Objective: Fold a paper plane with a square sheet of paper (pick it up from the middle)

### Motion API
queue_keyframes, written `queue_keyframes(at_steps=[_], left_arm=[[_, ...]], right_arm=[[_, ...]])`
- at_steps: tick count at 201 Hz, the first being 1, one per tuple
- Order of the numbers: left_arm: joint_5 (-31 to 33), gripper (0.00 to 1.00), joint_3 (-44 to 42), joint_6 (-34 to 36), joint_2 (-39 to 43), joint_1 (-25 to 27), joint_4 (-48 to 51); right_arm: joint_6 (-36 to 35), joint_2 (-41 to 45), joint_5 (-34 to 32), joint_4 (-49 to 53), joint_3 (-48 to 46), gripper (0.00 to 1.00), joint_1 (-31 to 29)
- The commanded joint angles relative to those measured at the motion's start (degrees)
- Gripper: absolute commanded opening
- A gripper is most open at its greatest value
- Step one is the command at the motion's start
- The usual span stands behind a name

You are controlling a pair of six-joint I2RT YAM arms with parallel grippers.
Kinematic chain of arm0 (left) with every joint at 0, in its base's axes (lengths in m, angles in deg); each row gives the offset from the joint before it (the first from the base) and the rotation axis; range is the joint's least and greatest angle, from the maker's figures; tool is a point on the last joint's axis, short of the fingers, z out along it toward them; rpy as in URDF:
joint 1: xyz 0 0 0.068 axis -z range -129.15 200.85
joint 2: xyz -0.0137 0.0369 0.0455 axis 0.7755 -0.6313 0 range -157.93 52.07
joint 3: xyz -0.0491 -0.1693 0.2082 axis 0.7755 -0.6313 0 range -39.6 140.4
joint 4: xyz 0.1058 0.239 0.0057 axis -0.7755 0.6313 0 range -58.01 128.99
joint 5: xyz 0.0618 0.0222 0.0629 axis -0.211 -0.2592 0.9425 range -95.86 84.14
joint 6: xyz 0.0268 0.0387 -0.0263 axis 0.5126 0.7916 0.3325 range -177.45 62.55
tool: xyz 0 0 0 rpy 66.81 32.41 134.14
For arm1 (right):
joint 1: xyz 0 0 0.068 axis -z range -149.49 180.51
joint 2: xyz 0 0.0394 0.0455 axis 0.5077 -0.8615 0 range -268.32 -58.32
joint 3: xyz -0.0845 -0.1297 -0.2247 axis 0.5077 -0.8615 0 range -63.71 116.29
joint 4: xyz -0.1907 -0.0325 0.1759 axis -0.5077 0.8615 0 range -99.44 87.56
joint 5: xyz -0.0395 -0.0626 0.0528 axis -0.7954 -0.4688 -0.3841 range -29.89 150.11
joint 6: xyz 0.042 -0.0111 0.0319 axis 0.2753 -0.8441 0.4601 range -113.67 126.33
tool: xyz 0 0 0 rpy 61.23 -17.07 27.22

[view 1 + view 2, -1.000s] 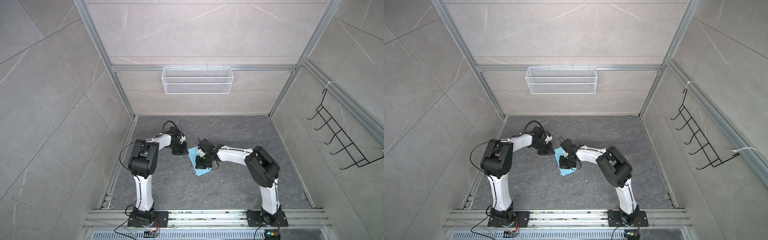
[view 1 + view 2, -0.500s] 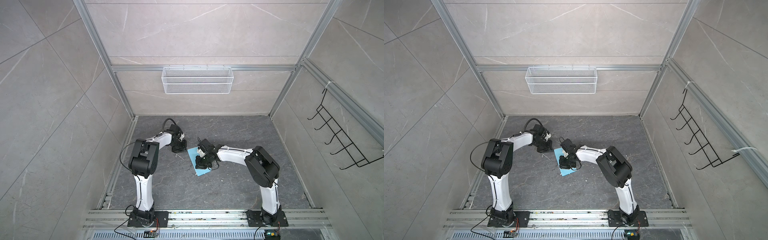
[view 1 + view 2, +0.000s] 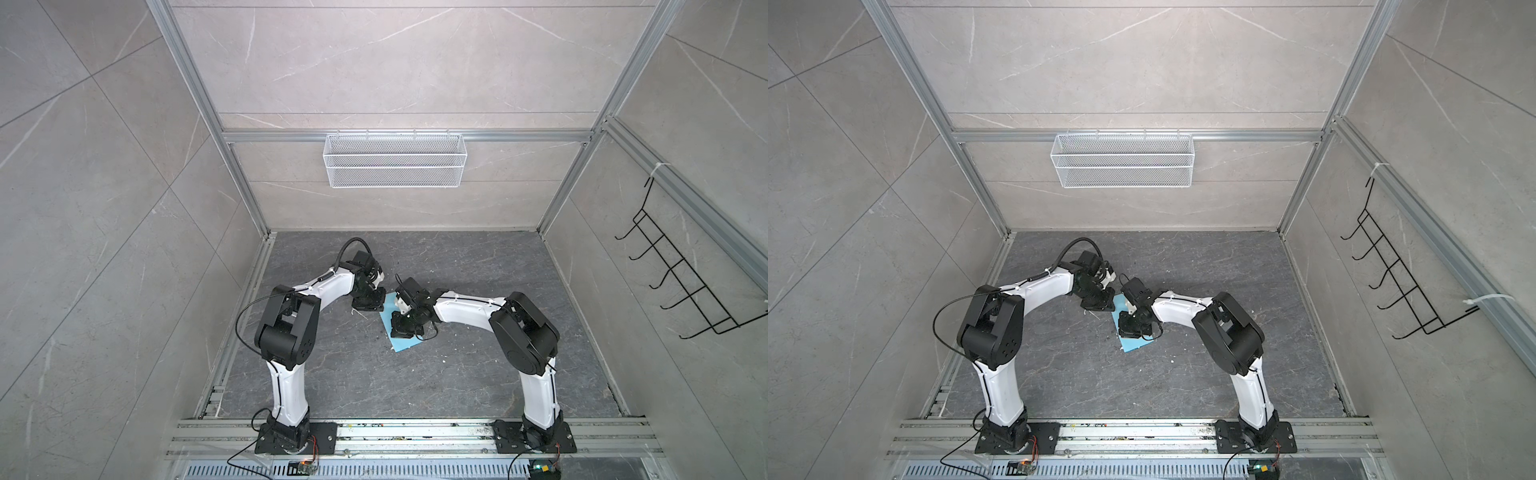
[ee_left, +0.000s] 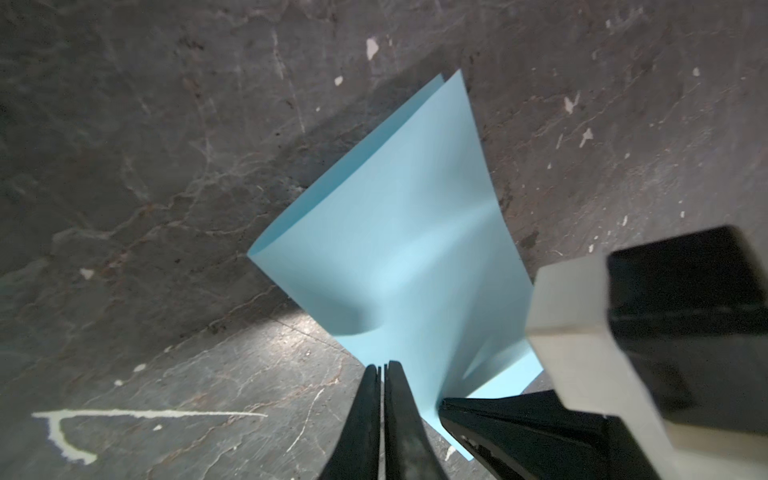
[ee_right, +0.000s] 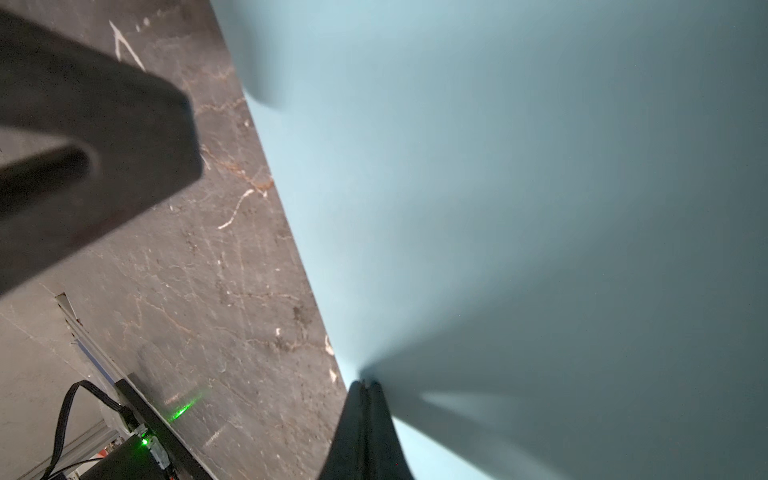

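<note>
In both top views the light-blue sheet of paper [image 3: 402, 345] [image 3: 1133, 344] sits on the dark stone table [image 3: 478, 374], in front of the white wire basket [image 3: 395, 166] and about level with the basket's middle. The right tool [image 3: 402, 333] is over the sheet's centre and hides most of it. The left tool [image 3: 372, 306] is at the corner of the sheet nearest the basket. In the left wrist view the sheet [image 4: 395, 228] is doubled over, with two layers showing at its far corner. It is buckled and raised off the table. The left tool [image 4: 382, 368] is clenched at the sheet's edge, but I cannot tell whether any paper is caught between its fingers. In the right wrist view the right tool [image 5: 365, 384] is clenched on the sheet [image 5: 498, 208], and creases fan out from its tips.
</note>
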Motion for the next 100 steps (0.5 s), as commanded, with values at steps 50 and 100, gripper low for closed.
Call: queue_keyframes(at_steps=[50,100], left_arm=[[4.8,0.10,6.0,-1.2,-4.6,-0.2,2.9],[6.2,0.09,7.6,-2.6,-6.6,-0.2,3.2]], right_arm=[[0.8,-3.2,-2.5,4.0,-1.0,0.06,-0.4],[0.8,-3.2,-2.5,3.9,-1.2,0.06,-0.3]])
